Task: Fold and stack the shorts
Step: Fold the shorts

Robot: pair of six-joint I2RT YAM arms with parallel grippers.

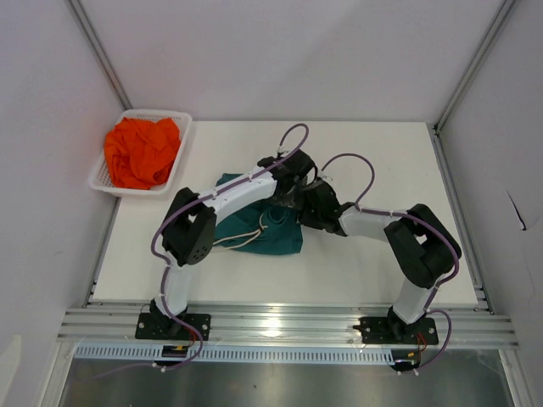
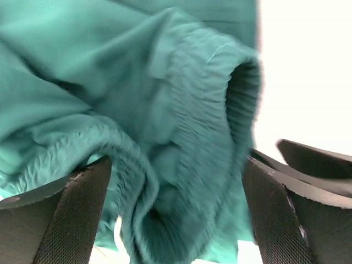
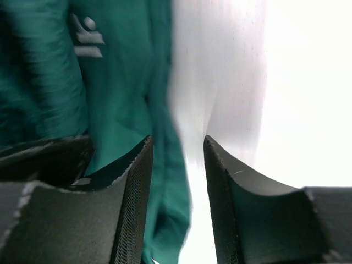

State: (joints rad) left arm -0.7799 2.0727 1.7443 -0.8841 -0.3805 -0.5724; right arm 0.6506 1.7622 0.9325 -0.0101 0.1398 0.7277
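Observation:
The dark teal shorts [image 1: 270, 233] lie bunched in the middle of the white table [image 1: 382, 161], partly hidden under both arms. My left gripper [image 1: 285, 197] hangs over their far right part. In the left wrist view it [image 2: 176, 214] is open wide, and the gathered waistband [image 2: 187, 165] bulges loose between the fingers. My right gripper [image 1: 307, 212] sits just right of it at the shorts' right edge. It [image 3: 177, 192] is open, and a teal fabric edge [image 3: 168, 181] hangs against the left finger, clear of the right one. The orange shorts [image 1: 142, 151] lie crumpled in the basket.
The white mesh basket [image 1: 183, 144] stands at the table's far left corner. Grey walls and metal frame posts close in the back and sides. A metal rail [image 1: 288, 322] with both arm bases runs along the near edge.

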